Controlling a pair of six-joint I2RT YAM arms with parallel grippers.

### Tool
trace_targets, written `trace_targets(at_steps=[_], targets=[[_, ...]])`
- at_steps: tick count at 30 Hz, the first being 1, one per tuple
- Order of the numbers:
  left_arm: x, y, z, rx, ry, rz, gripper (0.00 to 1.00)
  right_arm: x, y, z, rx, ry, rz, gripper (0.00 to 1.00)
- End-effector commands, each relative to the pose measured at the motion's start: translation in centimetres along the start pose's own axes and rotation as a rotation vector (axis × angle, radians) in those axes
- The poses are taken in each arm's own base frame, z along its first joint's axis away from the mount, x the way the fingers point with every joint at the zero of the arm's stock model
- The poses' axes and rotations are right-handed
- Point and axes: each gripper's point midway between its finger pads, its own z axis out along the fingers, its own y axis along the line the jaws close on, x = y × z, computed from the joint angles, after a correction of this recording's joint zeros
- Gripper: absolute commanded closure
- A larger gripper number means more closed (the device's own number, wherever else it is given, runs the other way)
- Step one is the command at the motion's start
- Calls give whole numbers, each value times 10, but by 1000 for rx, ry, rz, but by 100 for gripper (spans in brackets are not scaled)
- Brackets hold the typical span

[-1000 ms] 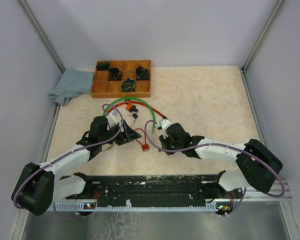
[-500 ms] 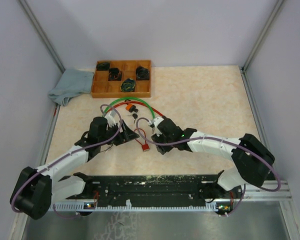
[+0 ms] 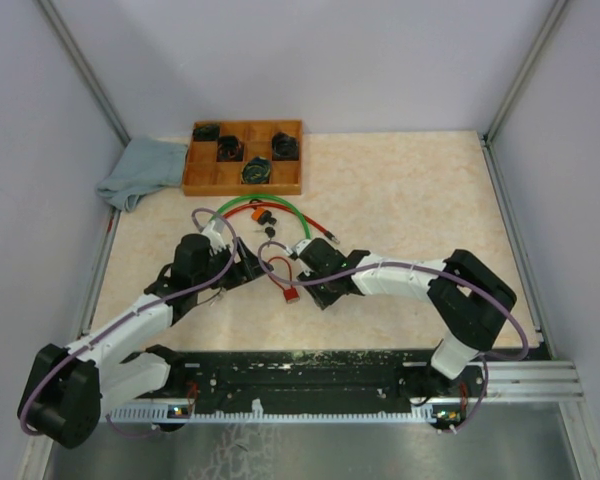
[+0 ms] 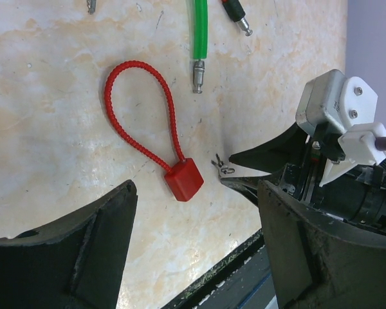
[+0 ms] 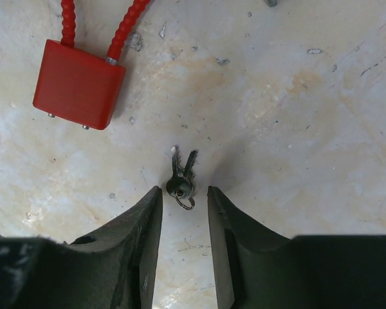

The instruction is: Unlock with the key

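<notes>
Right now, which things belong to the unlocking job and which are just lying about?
Job: red cable lock, keys, right gripper open at the keys.
Lying about: green cable, wooden tray, cloth.

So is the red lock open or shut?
Shut. Both ends of the cord sit in the red lock, a closed loop, and the keys lie apart from it.

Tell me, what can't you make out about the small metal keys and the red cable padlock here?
Small metal keys: top view, too small or hidden by the right gripper.
Red cable padlock: keyhole shows in no view; loop cut off by right wrist view's top edge.
Wooden tray contents: top view, too small.
</notes>
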Motion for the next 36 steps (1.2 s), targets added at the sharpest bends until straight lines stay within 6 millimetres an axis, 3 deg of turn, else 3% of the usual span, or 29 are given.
trace_targets(at_steps=[1,4,8,15,19,28,36], targets=[[-1,2,-2,-5,-6,19,20,-11,2,0,15,-15,-16,67],[1,-1,-2,9,8,23,20,-3,1,11,21,23,-18,74],[3,-6,-1,31,32,30,20,-4,-3,8,45,27,-13,89],[7,-26,-2,155,58,52,20,-29,3,-15,4,-133,8,99],[9,-37,-3,222,72,65,21,-46,9,-25,-33,-255,35,100],[14,-51,-4,298,108,67,22,-60,13,-36,-62,-352,53,100],[18,-63,-3,363,126,29,23,-93,25,-75,-167,-640,123,100]])
